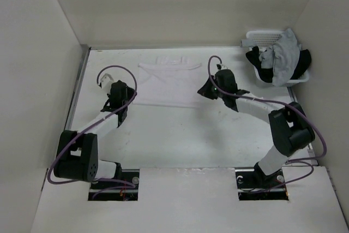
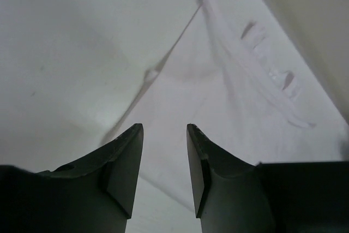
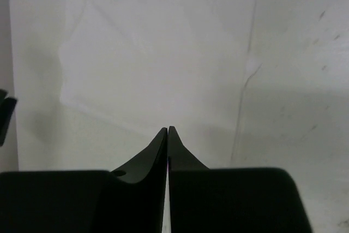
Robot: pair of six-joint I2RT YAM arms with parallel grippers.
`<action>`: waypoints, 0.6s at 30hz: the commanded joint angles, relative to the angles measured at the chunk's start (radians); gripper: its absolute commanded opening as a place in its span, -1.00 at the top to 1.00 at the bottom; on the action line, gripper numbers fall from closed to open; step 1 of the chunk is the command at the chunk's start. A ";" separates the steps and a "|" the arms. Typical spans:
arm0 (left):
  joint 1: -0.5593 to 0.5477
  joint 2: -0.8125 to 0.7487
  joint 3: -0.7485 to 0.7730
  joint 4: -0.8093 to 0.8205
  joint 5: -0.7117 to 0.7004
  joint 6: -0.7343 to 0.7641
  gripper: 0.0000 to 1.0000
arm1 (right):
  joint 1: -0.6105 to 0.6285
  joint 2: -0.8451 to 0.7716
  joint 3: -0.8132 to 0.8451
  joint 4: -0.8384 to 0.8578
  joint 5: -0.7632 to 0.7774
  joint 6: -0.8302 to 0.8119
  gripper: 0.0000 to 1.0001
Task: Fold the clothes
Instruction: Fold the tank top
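**While one gripper stands apart, the other is pressed shut beside the white shirt**

Where the left gripper (image 2: 163, 130) hangs over the left edge of the white T-shirt (image 1: 166, 83), its two fingers stand apart with a clear gap between them. Nothing is caught in that gap, and only pale cloth and a thin fold line show below. The right gripper (image 3: 168, 129) has its fingertips pressed together at the shirt's right edge. No fabric is visibly pinched between them.

The shirt lies spread on the far middle of the white table (image 1: 180, 135), between the two grippers, its far edge near the back wall. Plain off-white walls close the table in at the back and on both sides. In the far right corner a white basket (image 1: 262, 36) holds a grey garment (image 1: 284, 55) draped over a black garment (image 1: 256, 61).
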 commanded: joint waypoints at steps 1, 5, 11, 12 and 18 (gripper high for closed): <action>0.034 -0.027 -0.111 0.014 0.118 -0.038 0.27 | 0.044 -0.087 -0.124 0.152 0.035 0.015 0.85; 0.071 -0.029 -0.177 0.045 0.198 -0.053 0.23 | 0.053 -0.159 -0.235 0.202 0.035 0.022 0.51; 0.117 0.051 -0.200 0.114 0.275 -0.083 0.25 | 0.053 -0.164 -0.297 0.229 0.029 0.025 0.30; 0.120 0.058 -0.202 0.122 0.269 -0.084 0.25 | 0.053 -0.158 -0.301 0.235 0.030 0.029 0.28; 0.133 0.140 -0.185 0.191 0.287 -0.121 0.24 | 0.053 -0.121 -0.317 0.277 0.024 0.057 0.18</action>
